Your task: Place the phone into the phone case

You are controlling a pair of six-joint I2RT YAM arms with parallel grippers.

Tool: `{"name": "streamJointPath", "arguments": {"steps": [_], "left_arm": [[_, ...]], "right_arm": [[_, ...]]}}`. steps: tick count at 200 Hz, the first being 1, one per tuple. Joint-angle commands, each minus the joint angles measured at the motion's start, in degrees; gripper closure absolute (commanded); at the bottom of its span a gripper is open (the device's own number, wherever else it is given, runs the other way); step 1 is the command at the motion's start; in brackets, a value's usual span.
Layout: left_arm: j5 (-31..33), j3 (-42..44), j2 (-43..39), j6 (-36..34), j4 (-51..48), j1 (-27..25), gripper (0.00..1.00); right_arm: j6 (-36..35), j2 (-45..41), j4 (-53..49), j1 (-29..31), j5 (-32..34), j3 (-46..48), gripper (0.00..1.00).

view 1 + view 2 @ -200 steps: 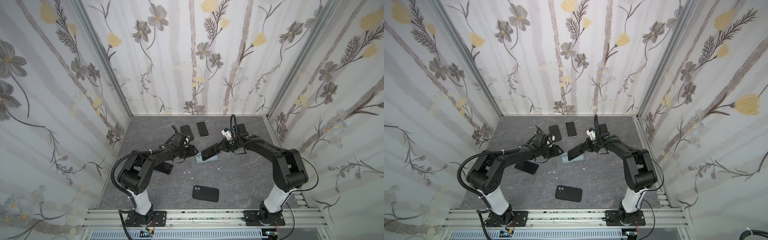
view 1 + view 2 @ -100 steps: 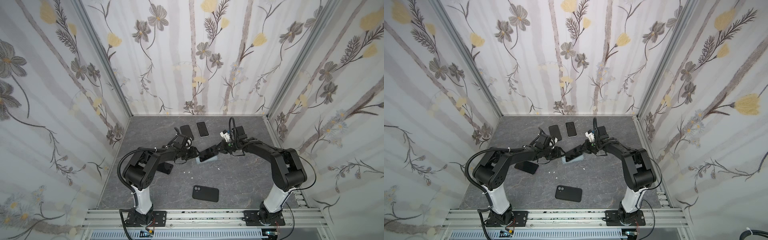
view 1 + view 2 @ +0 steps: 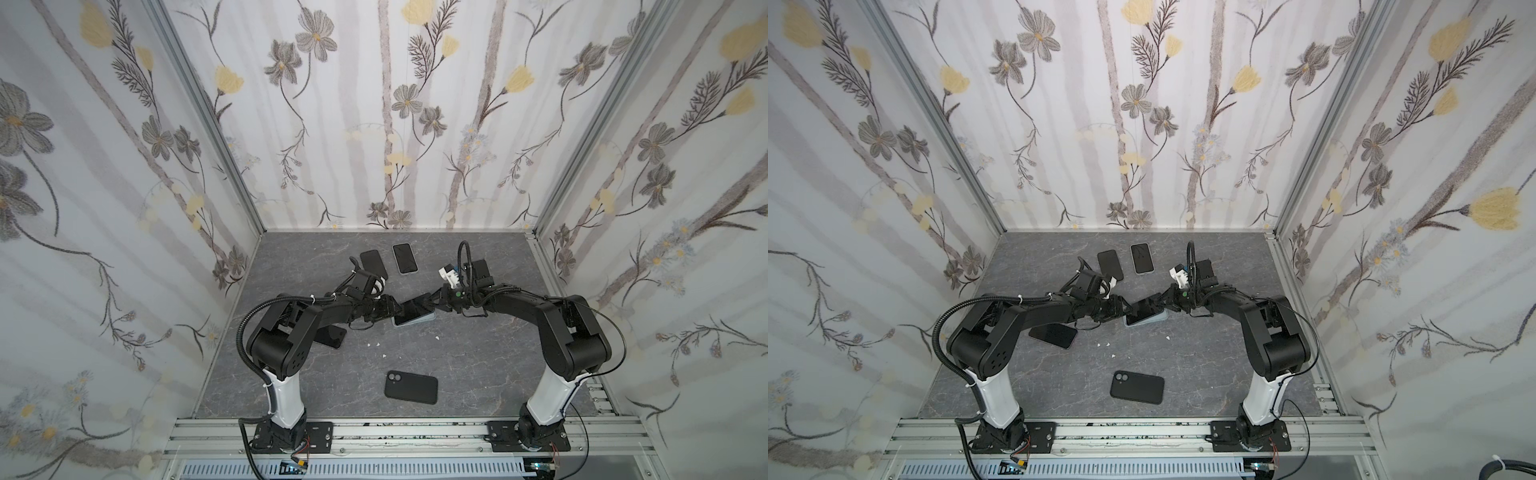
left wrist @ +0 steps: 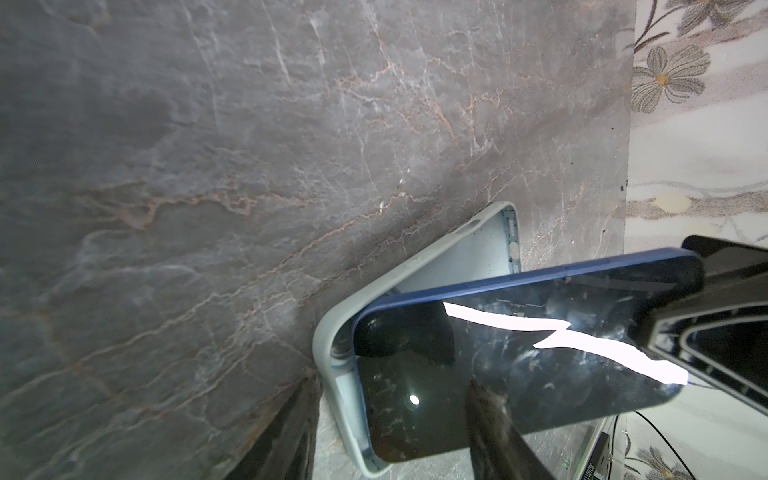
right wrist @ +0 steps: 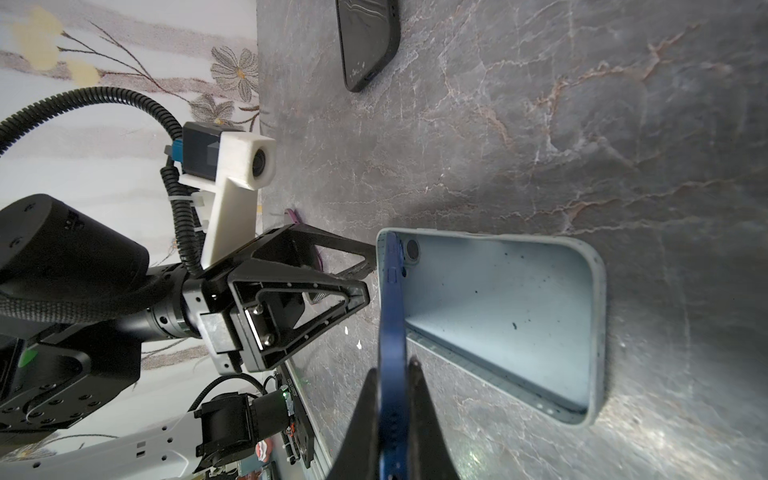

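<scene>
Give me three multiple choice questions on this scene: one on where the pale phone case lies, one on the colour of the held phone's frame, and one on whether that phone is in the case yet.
1. Where does the pale blue case lie?
A) middle of the table, beneath the held phone
B) against the back wall
C) at the table's front edge

2. What colour is the frame of the phone in the right claw?
A) red
B) blue
C) white

3. How does that phone sit?
A) flat, fully seated
B) tilted, one end in the case
C) flat on the table, apart from the case

Answers: A, both top views show it mid-table; B, both wrist views show a blue edge; B, the claw pinches the raised end.
</scene>
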State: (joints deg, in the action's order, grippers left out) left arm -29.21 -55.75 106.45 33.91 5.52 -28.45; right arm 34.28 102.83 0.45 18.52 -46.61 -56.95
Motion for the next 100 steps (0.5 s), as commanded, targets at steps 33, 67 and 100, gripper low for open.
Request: {"name": "streamJointPath", "arguments": {"steps": [33,67,100], "left_arm": [[-1.5,0.4,0.0,0.8,2.6,-0.1,0.44],[-2.1,0.3,0.4,0.9,3.0,-0.2,0.45],[-2.0,0.5,-0.2,0.6,2.7,-0.4,0.45]], "right_arm": [[2.1,1.1,7.8,0.3,-3.5,3.1,1.00],[2.9,1.6,10.1,0.4,-3.3,4.6,1.00],[4.6,2.4,13.1,0.2,-2.0,6.6,1.00]]}}
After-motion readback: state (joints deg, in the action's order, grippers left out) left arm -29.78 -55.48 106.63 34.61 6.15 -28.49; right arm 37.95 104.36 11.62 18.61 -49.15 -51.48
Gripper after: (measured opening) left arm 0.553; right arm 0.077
